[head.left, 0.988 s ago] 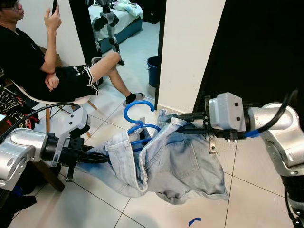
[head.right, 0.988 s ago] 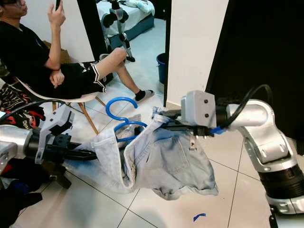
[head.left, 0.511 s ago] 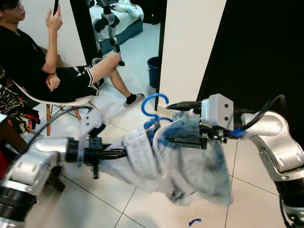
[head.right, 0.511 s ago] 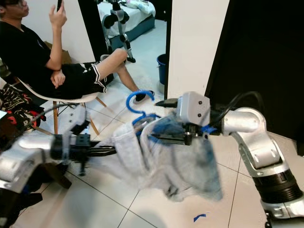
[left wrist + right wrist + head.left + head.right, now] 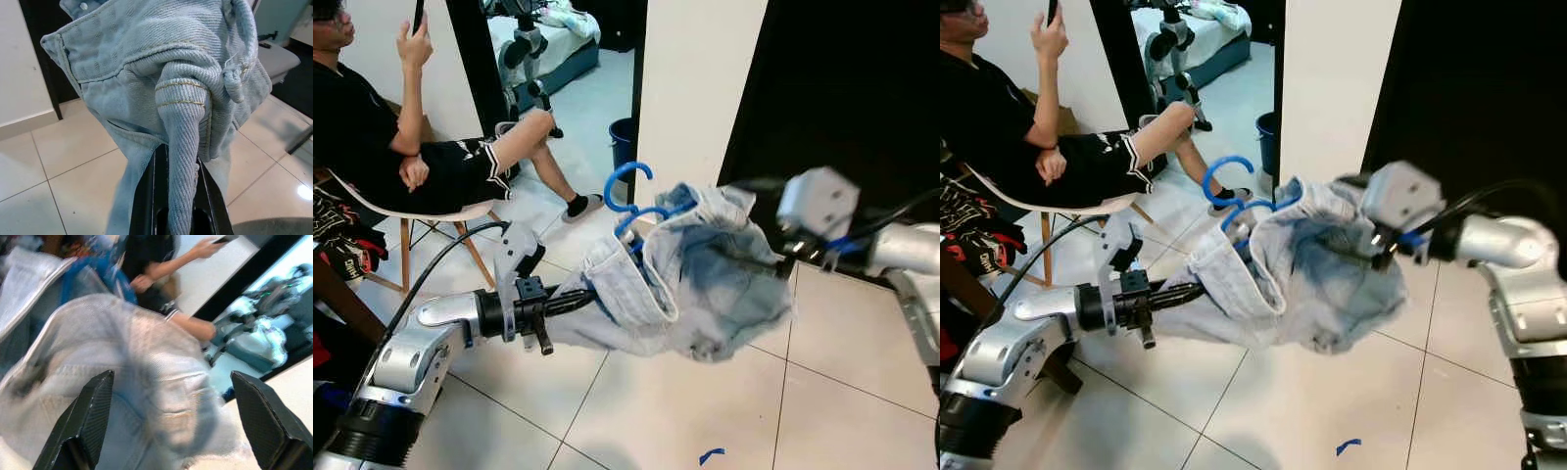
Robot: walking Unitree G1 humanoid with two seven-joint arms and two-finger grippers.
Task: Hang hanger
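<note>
Blue hanger [image 5: 631, 201] threaded inside denim shorts [image 5: 690, 284], hook up toward the white wall. Left gripper [image 5: 178, 196] clenched on a shorts fold, below-left of the hanger, nearer. Right gripper [image 5: 171, 421] splayed, released, beside the shorts.

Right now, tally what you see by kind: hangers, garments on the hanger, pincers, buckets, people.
Blue hanger: 1
Denim shorts on the hanger: 1
Pincers: 2, left pincer shut on the denim, right pincer open beside it
Blue bucket by the doorway: 1
Seated person: 1
Total: 6
</note>
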